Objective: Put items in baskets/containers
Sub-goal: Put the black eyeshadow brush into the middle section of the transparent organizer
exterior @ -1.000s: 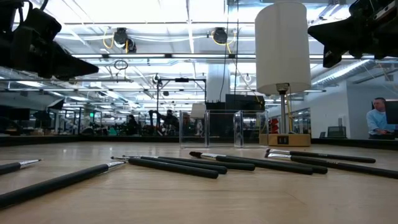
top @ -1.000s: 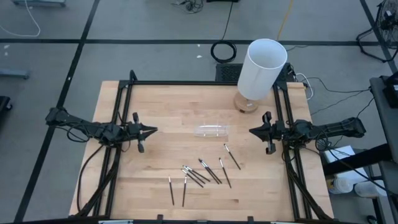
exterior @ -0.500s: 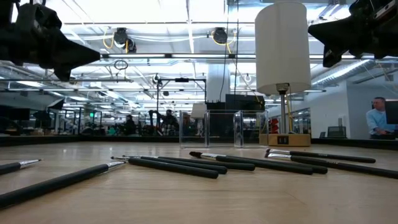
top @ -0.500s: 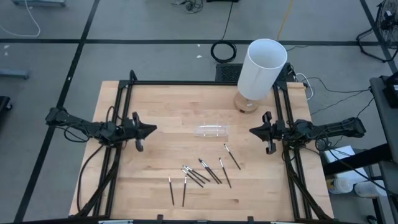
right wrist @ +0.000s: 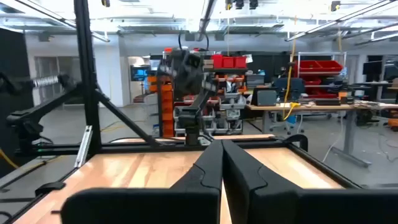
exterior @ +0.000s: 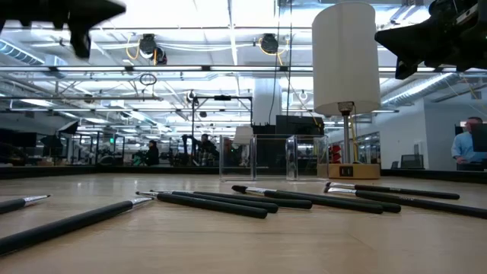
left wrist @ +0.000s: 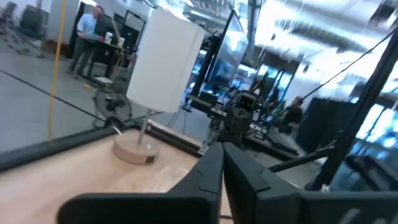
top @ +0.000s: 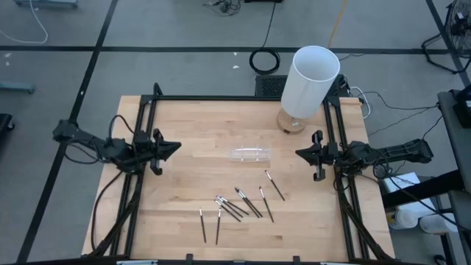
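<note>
Dark thin sticks with silvery tips [top: 239,205] were left scattered lower centre, clear plastic tray [top: 251,155] empty mid-frame. Left gripper [top: 175,145] had just been clenched empty and lifted; right gripper [top: 299,154] clenched, parked right. Nothing started yet.

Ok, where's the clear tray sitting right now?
In the high view the clear tray lies empty mid-table, below-left of the white cylinder, with the scattered sticks nearer the table's front edge.
</note>
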Controlling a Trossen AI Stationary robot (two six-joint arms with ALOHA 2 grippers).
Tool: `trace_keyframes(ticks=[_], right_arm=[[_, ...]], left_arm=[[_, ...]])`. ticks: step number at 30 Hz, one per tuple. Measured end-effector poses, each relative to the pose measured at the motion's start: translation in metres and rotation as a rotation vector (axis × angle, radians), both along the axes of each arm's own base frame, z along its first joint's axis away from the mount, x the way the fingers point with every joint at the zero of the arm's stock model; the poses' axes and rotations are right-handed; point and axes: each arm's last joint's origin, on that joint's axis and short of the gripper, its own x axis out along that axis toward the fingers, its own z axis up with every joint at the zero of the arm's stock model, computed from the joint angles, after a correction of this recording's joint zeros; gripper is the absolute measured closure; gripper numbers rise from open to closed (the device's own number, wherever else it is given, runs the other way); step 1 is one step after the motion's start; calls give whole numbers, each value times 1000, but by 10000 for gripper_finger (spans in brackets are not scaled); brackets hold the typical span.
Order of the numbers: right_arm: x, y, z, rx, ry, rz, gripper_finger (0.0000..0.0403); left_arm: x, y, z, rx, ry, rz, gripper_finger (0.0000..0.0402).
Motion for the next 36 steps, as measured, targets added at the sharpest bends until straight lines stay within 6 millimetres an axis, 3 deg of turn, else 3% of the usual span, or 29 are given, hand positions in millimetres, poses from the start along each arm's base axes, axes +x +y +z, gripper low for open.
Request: trace_keyframes(ticks=[4, 8, 12, 19, 23, 28, 32, 36], right_arm=[[0, 0, 0, -2, 1, 1, 403], [1, 0, -5, 28, 45, 8, 403], [2, 0, -11, 54, 110, 13, 403], [2, 0, -10, 57, 103, 13, 403], [0, 0, -2, 46, 13, 15, 403], [0, 0, -1, 52, 11, 16, 403], [1, 0, -4, 48, 40, 16, 403], [1, 0, -9, 34, 87, 13, 403]], left_arm=[[29, -27, 53, 56, 138, 91, 395], [58, -64, 93, 35, 317, 188, 398], [79, -98, 121, -100, 391, 196, 396], [120, -148, 144, -245, 440, 212, 399], [149, -168, 136, -333, 489, 184, 399], [180, -183, 99, -481, 648, 186, 400], [190, -187, 61, -643, 816, 294, 400], [187, -189, 29, -816, 1014, 480, 400]])
